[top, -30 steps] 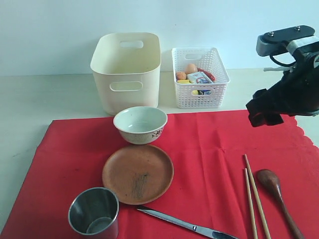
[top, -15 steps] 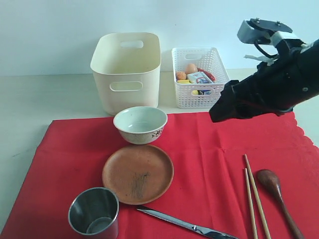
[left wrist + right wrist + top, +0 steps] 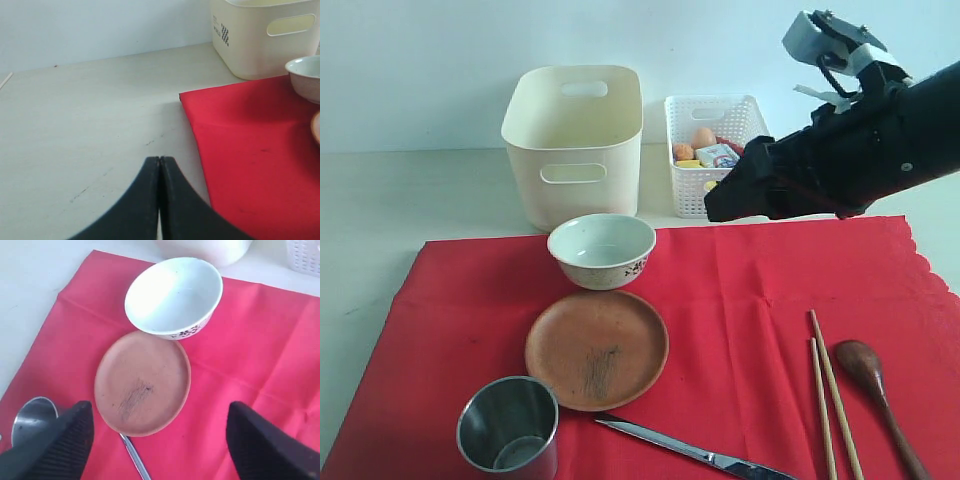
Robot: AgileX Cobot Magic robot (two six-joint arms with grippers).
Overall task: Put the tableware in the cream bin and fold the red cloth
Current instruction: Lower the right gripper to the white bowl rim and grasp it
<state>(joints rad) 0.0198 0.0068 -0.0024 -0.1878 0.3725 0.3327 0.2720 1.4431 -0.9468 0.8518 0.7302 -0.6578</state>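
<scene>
The right claw (image 3: 159, 410) is open wide and empty, above the brown plate (image 3: 142, 382), with the white bowl (image 3: 172, 297) just past its tips. It should come down slowly and pinch one rim. The left claw (image 3: 160, 165) is shut.

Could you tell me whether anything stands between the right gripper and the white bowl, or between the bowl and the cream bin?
Nothing visible does. Only air separates the open right gripper from the white bowl, and the cream bin stands just behind the bowl, top open.
</scene>
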